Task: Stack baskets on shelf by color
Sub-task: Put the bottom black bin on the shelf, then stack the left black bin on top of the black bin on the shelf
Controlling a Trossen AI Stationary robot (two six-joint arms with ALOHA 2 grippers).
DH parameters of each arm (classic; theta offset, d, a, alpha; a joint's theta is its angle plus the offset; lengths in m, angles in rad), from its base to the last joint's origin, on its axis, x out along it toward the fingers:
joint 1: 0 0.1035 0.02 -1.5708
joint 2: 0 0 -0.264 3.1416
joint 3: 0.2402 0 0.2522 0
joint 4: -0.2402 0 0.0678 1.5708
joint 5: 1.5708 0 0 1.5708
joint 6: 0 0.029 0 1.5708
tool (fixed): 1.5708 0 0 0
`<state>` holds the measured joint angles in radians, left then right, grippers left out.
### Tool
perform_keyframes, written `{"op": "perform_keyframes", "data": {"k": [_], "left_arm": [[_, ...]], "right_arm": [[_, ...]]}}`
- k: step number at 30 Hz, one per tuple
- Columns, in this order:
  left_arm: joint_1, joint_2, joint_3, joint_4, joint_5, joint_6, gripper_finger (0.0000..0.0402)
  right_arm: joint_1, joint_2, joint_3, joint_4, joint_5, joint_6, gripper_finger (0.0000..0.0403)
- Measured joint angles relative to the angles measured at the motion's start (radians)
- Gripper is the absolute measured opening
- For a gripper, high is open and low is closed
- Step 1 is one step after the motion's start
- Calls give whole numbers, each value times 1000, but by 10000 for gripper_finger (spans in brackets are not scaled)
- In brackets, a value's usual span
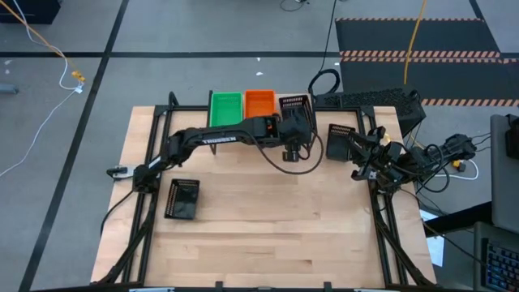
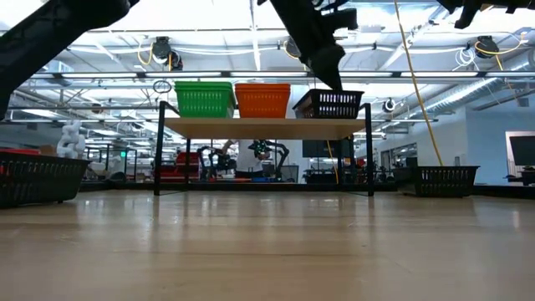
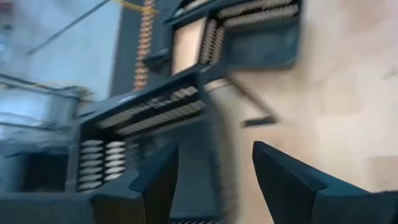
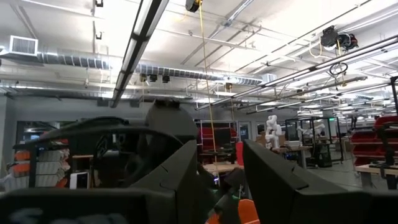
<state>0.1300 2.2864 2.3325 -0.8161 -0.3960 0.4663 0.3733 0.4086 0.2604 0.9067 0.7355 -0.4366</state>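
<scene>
From above, the shelf (image 1: 261, 122) sits at the upper centre of the table (image 1: 259, 243), carrying a green basket (image 1: 225, 108), an orange basket (image 1: 259, 103) and a black basket (image 1: 295, 105) side by side. The left gripper (image 1: 297, 128) reaches over that black basket. Another black basket (image 1: 182, 199) lies at centre left, and a third (image 1: 340, 140) sits right of centre beside the right gripper (image 1: 362, 162).

At table level, the green stack (image 2: 203, 99), orange stack (image 2: 262, 99) and black one (image 2: 328, 104) stand along the plank, with loose black baskets at far left (image 2: 38, 177) and far right (image 2: 444, 179).

The left wrist view is blurred; the fingers (image 3: 158, 180) stand parted, released, above dark perforated baskets.

In the right wrist view the fingers (image 4: 186, 171) stand apart, empty, pointing at the ceiling.
</scene>
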Motion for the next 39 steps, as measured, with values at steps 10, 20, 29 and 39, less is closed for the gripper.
{"op": "perform_keyframes", "data": {"k": [10,20,29,39], "left_arm": [[35,-4,0,-31,-60,78,209],[59,-8,0,-71,-62,33,209],[-43,-144,0,-195,-179,103,209],[-185,-337,-43,-751,89,-498,209]], "right_arm": [[0,0,0,-1,2,-21,123],[0,0,0,-1,4,-21,123],[0,0,0,-1,4,-21,123],[0,0,0,-3,1,12,123]]}}
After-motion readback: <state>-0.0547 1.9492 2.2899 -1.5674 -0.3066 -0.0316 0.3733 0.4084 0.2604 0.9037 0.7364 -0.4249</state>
